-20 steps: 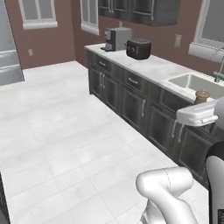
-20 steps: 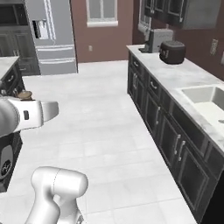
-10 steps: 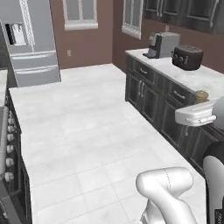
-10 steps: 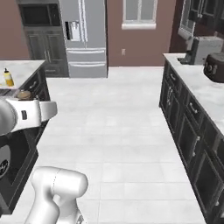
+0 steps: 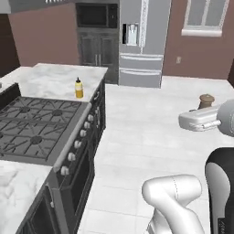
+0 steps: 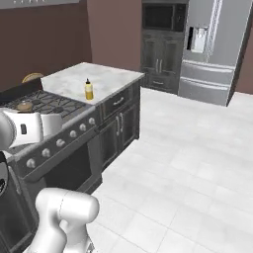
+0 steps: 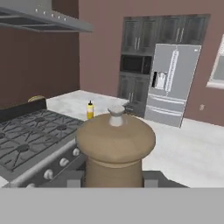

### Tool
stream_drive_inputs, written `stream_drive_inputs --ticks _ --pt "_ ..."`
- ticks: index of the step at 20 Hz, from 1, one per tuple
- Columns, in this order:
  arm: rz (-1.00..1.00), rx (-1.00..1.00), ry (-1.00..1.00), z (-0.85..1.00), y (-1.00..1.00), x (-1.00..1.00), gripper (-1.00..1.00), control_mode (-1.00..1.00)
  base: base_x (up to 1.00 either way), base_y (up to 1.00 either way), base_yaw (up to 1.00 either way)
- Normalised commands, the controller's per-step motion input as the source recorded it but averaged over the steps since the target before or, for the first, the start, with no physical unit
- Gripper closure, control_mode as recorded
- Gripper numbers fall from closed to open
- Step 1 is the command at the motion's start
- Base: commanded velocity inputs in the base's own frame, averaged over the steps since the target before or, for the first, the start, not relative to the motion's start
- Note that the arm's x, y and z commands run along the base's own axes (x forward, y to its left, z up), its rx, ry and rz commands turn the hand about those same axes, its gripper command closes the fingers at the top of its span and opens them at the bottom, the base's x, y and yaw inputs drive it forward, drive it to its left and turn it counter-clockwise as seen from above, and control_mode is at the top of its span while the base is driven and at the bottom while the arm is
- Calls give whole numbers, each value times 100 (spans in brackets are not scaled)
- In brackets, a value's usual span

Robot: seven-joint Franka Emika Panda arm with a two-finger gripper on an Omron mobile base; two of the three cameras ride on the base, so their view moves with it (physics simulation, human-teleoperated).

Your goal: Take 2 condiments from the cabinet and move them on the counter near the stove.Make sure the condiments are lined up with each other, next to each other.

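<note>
My gripper is shut on the small brown wooden pepper mill, held upright with a dark finger on each side of its body. The mill's knobbed top shows above my white hand over the floor, right of the stove. From the other side the mill is just in front of the stove. The yellow squeeze bottle stands upright on the white marble counter, just beyond the stove. That bottle lies ahead of the held mill and well apart from it.
A tall dark grey cabinet with a microwave niche and double lower doors stands at the back, next to a steel fridge. A range hood hangs over the stove. White tiled floor spreads to the right.
The whole picture has swung as the base turned: the sink counter left view and the stove, its counter and the yellow bottle came in. The gripper stays shut on the pepper mill.
</note>
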Motion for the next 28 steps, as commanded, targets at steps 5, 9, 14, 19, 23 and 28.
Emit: stream_drive_inputs --ticks 5,9,14,19,23,28 --pt "0 0 0 0 0 0 100 100 62 -20 86" --pt "0 0 0 0 0 0 100 100 54 -55 73" --pt "0 0 0 0 0 0 100 100 33 -85 62" --pt "0 0 0 0 0 0 100 100 0 -100 31" --pt "0 0 0 0 0 0 100 100 0 -88 25" --pt "0 0 0 0 0 0 100 100 9 -52 31"
